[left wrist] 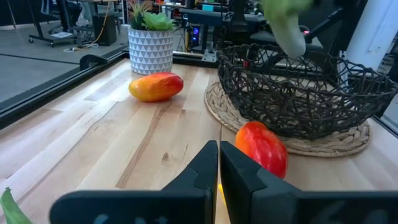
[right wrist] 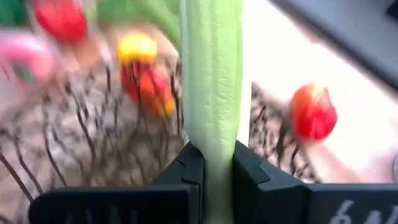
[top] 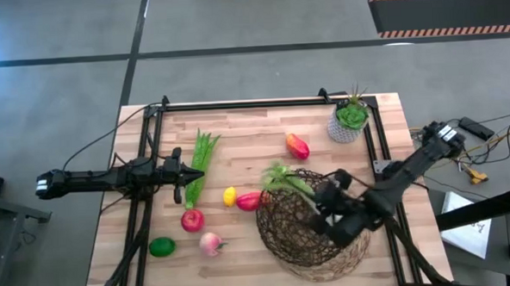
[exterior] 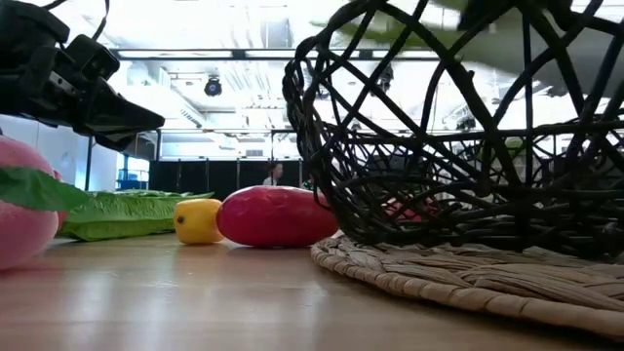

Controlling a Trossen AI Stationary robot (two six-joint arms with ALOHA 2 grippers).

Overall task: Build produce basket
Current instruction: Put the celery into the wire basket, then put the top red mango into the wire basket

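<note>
From above, the right pincer [top: 320, 202] hangs over the wire basket [top: 306, 231], clamped on the pale stalk of the leafy green [top: 284, 178], whose leaves trail across the far-left rim. The left pincer [top: 185, 172] waits at the left of the surface, beside the green bean bundle [top: 200, 163]. Loose on the wood: mango [top: 297, 145] far of the basket, lemon [top: 230, 196] and red pepper [top: 249, 200] just left of it, apple [top: 192, 220], peach [top: 210, 242] and lime [top: 162, 246] nearer and further left. A potted succulent [top: 350, 120] stands in the far-right corner.

Down at table height, the basket [exterior: 458, 146] sits on a woven mat [exterior: 458, 278], open mesh all round. The pepper [exterior: 278, 216] lies right by its wall, the lemon [exterior: 198, 220] touching it.

Left wrist: fingers [left wrist: 239, 174] pressed together, nothing between them, with the pepper [left wrist: 262, 146] just ahead.

Right wrist: fingers [right wrist: 186, 165] pinch the stalk [right wrist: 211, 81] squarely. It looks light and fairly stiff there, so the stalk is the sensible hold. The leafy end looks floppy and may snag the rim wires, the thing to watch on the way in.
</note>
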